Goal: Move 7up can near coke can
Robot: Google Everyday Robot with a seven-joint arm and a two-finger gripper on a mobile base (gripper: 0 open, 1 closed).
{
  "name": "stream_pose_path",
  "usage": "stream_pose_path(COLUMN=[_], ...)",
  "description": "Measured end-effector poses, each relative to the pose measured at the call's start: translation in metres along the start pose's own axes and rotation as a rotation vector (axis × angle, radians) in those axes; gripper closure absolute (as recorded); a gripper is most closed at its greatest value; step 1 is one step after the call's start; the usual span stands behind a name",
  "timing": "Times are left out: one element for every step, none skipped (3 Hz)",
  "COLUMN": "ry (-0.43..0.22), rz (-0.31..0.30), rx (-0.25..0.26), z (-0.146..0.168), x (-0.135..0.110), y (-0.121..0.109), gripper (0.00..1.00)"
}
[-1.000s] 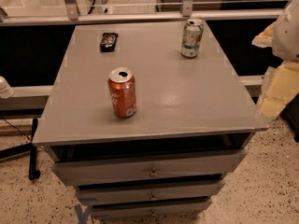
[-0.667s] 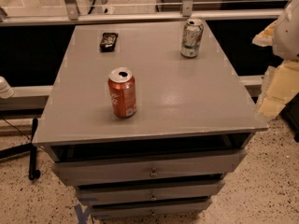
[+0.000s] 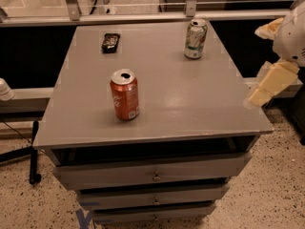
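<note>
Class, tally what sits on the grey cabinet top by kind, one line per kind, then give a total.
Soda cans: 2 (the 7up can, the coke can)
Small dark packet: 1
Total: 3 on the cabinet top
Not counted: the gripper, which is off the top, beside its right edge.

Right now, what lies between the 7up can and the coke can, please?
Camera view: only bare tabletop separates 7up can and coke can; end effector hangs beyond its right edge.
</note>
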State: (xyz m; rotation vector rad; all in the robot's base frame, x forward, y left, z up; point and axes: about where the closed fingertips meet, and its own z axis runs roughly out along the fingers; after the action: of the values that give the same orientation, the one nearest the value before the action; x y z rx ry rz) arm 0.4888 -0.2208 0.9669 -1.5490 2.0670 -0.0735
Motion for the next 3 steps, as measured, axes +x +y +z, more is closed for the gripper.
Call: stream_pose_path(ry=[-0.166, -0.323, -0.452], rz=[0.046, 0.099, 0.141], rx=[0.065, 0.125, 0.155], z=[0.033, 0.064, 0.091], x=[-0.009, -0.016, -0.025], y=[-0.036, -0.079, -0.115], gripper=[0.00, 0.00, 0.00])
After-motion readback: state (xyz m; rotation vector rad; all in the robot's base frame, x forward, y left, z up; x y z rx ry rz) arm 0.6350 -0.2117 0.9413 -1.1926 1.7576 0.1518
